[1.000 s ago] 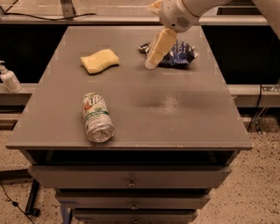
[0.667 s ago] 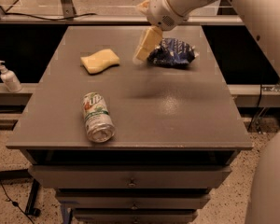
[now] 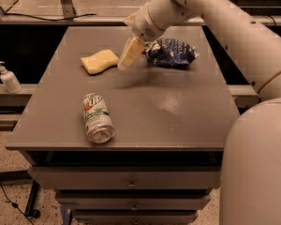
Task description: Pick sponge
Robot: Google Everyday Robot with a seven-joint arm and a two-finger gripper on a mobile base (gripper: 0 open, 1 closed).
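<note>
The sponge (image 3: pixel 99 61) is a pale yellow foam block with wavy edges, lying flat at the far left of the grey table (image 3: pixel 178 111). My gripper (image 3: pixel 124 64) hangs from the white arm just right of the sponge, its pale yellow padded fingers (image 3: pixel 130 53) pointing down and left, a little above the table. The fingertip is close to the sponge's right end, and I see no contact with it. Nothing shows between the fingers.
A wrinkly dark blue foil snack bag (image 3: pixel 171 53) lies right of the gripper. A 7UP soda can (image 3: pixel 97 118) lies on its side near the front left. A white pump bottle (image 3: pixel 8 78) stands on a ledge left of the table.
The arm has swung left across the table, carrying the gripper from in front of the blue bag to just beside the sponge. The sponge, can and bag have not moved.
</note>
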